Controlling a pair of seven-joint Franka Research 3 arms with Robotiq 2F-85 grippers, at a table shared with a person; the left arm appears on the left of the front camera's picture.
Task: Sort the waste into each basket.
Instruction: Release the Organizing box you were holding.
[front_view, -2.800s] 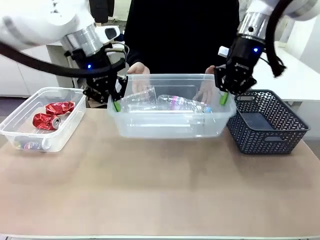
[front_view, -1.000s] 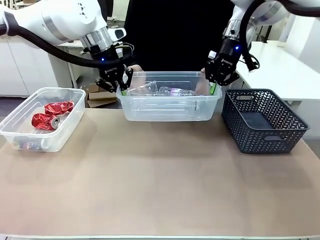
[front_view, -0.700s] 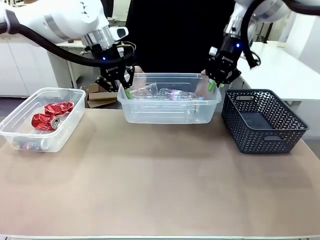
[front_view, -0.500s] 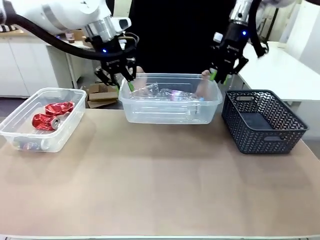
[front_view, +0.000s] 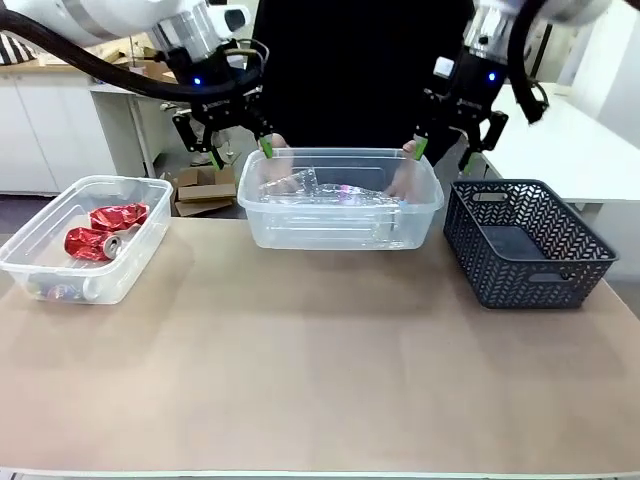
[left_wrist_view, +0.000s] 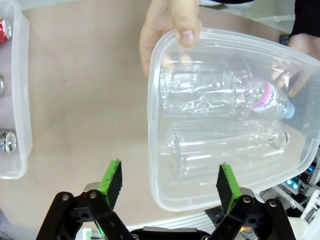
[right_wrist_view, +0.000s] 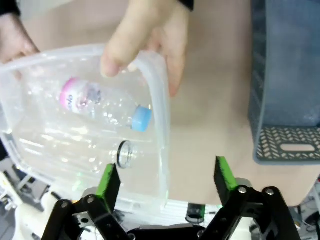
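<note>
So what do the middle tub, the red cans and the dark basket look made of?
Middle tub: clear glossy plastic, the bottles showing through its walls. Red cans: thin painted metal by the look, crumpled and shiny. Dark basket: matte blue-grey plastic, likely moulded, with lattice sides.

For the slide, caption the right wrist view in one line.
Open right gripper above the clear tub of plastic bottles, a person's hand gripping its rim, dark lattice basket alongside.

You see a dark lattice-sided basket (front_view: 528, 243) standing on the tan table (front_view: 320, 380), at its right side.
</note>
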